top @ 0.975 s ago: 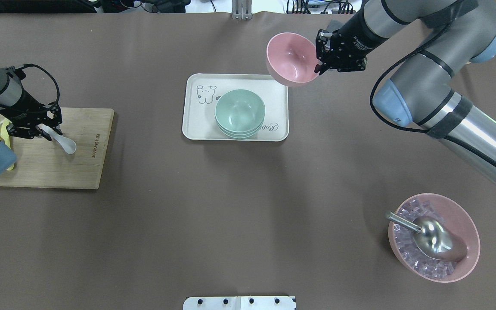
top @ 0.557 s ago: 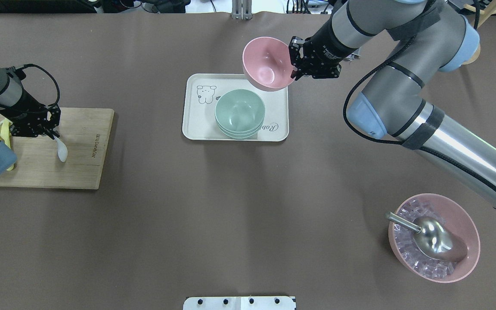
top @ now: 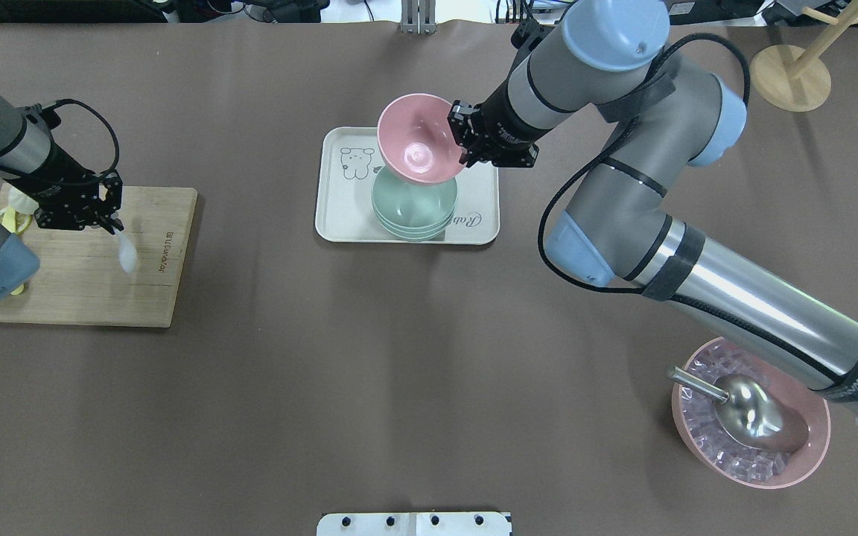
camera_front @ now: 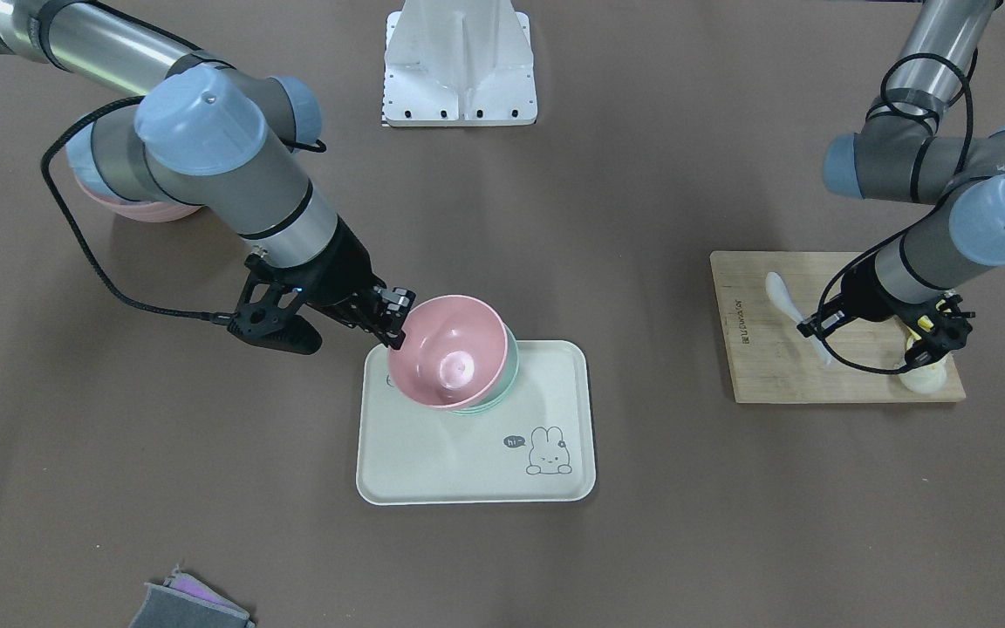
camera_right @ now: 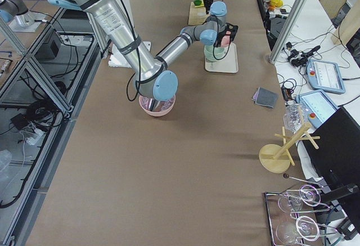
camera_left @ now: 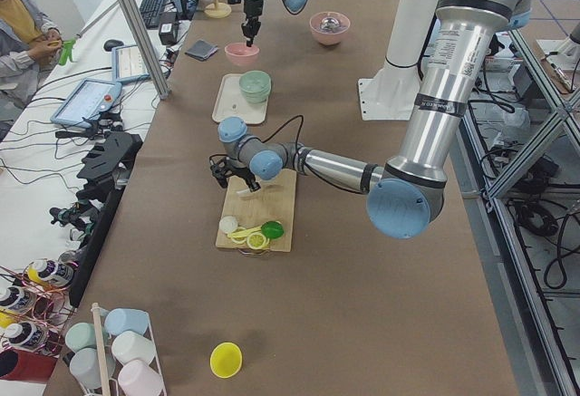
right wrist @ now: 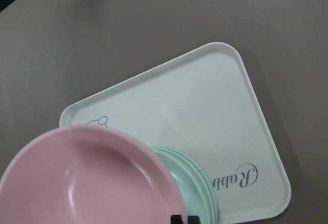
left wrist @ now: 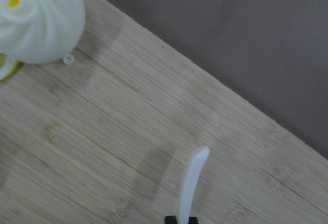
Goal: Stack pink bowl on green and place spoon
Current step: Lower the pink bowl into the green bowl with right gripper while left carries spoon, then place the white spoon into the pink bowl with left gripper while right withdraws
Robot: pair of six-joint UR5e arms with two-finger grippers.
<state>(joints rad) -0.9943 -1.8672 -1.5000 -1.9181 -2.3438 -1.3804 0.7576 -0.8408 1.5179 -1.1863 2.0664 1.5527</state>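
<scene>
Above cream rectangular tray, front view: pink plastic bowl gripped at rim by right gripper, tilted over green bowl stack, judged not yet seated. Overhead: white spoon clamped in left gripper, well apart from tray, on robot's left; placing pending.

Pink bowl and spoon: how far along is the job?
Done: both items are gripped. In hand: the right gripper holds the pink bowl by its rim, tilted over the green bowls on the tray, not yet seated; the left gripper holds the spoon above the board. Left: set the bowl down level, release, then bring the spoon over and place it.
</scene>
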